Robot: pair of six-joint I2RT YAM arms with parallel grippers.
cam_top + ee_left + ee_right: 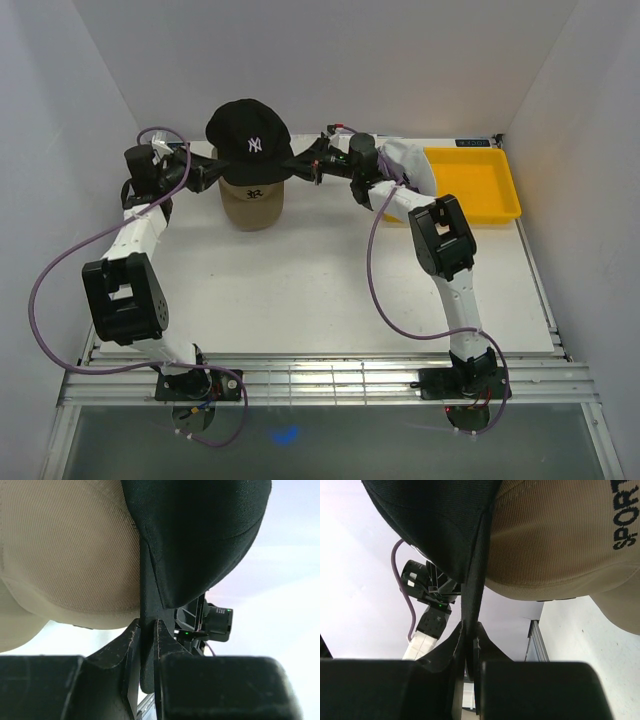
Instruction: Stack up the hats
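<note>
1. While pinched shut on black cap (248, 130) rim fabric: left gripper (145, 627) left of tan cap (250, 205), right gripper (470, 630) right of it.
2. Black cap: held atop tan cap's crown.
3. Hazard: uneven release or slipping fabric, likely tilting it off tan cap.

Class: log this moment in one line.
left gripper: shut on black cap | right gripper: shut on black cap | black cap: over tan cap

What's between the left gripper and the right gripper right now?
The black cap, its edge pinched by both the left gripper and the right gripper, over the tan cap; the top view shows it.
</note>
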